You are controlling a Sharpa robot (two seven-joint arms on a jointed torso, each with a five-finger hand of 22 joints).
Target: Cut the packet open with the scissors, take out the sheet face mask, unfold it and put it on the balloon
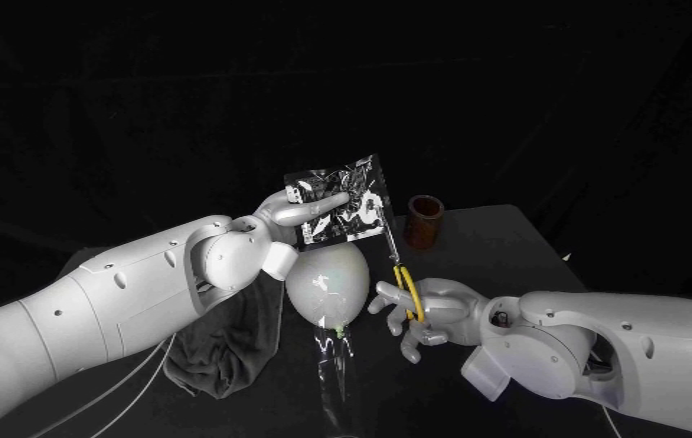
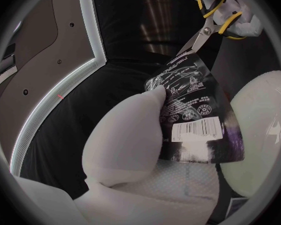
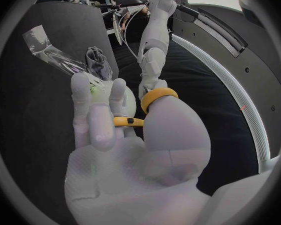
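Note:
My left hand (image 1: 296,213) holds the black printed packet (image 1: 346,203) upright above the white balloon (image 1: 329,283), thumb and fingers (image 2: 137,135) pinching its left edge. My right hand (image 1: 426,313) grips the yellow-handled scissors (image 1: 408,293), to the right of the balloon and below the packet. Their blades point up and reach the packet's edge (image 2: 185,52). In the right wrist view the yellow handle loops (image 3: 158,96) sit around my thumb and fingers (image 3: 93,120). The packet's contents are hidden.
The balloon stands on a clear holder (image 1: 335,378). A dark cloth (image 1: 231,343) lies to its left under my left arm. A brown cup (image 1: 423,220) stands behind, at the table's far right.

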